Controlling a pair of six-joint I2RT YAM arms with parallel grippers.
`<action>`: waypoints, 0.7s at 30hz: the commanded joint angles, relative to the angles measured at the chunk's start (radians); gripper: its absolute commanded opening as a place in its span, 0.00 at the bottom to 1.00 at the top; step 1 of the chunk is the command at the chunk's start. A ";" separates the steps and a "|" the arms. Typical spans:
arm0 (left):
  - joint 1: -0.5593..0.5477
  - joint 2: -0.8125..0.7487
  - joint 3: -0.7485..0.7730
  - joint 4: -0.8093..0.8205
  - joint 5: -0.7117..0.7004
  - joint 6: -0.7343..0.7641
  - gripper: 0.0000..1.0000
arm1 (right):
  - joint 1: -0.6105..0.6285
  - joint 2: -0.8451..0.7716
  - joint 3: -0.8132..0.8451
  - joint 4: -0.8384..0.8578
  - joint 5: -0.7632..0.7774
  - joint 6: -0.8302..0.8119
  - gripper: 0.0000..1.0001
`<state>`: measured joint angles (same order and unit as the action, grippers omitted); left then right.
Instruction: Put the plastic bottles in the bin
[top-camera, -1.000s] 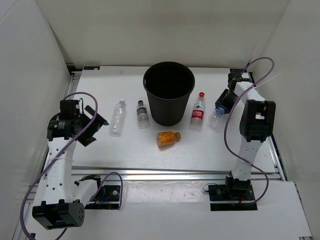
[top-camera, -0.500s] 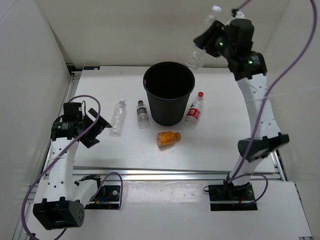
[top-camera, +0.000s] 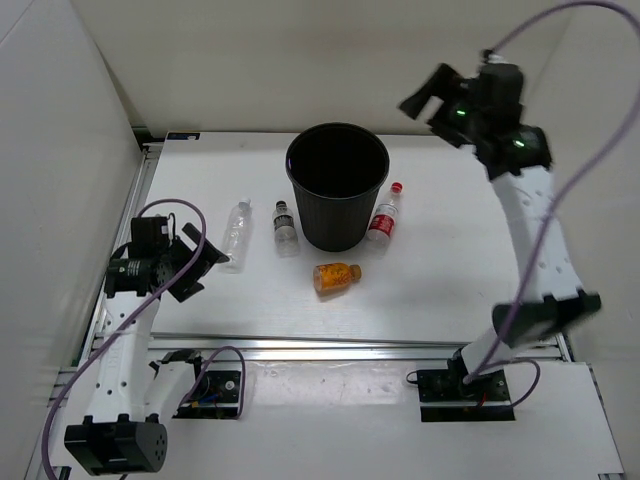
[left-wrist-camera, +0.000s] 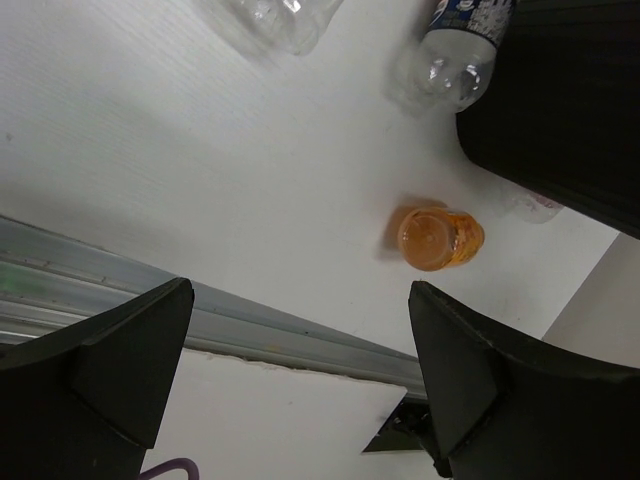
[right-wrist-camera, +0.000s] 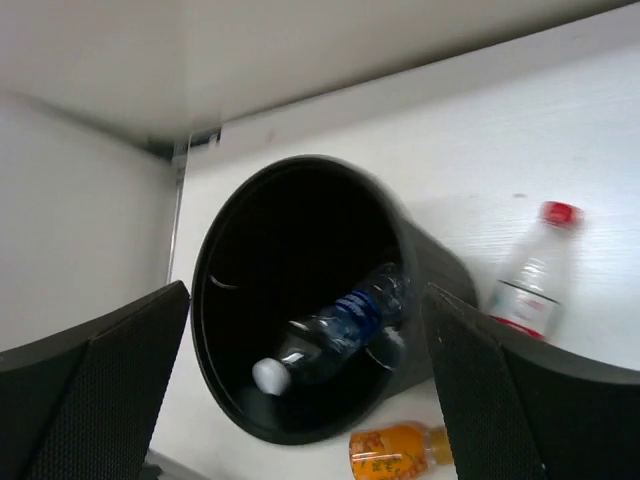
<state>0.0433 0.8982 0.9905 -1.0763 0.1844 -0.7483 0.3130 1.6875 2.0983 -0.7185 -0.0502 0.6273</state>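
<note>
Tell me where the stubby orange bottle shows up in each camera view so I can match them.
Top external: the orange bottle lies near the centre, just in front of the black bin.
Left wrist: right of centre, below the bin in the upper right corner.
Right wrist: at the bottom edge, right of centre, under the bin.
Shared landmark: the bin, next to the bottle everywhere.

left gripper (top-camera: 203, 268) low, jaws wide apart; right gripper (top-camera: 422, 103) high, jaws wide apart

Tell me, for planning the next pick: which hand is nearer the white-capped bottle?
Left. The left hand is just left of the white-capped bottle; the right hand hangs high, across the bin.
</note>
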 joint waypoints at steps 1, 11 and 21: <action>-0.014 -0.041 -0.049 0.015 0.018 0.003 1.00 | -0.141 -0.216 -0.166 0.027 0.056 0.080 1.00; -0.014 -0.029 -0.073 0.067 0.067 0.003 1.00 | -0.374 0.118 -0.404 0.025 -0.479 -0.038 1.00; -0.014 0.010 -0.052 0.045 0.058 -0.040 1.00 | -0.295 0.457 -0.212 -0.005 -0.484 -0.052 1.00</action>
<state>0.0349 0.9295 0.9154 -1.0367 0.2314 -0.7685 -0.0223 2.1258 1.7840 -0.7319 -0.4767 0.6018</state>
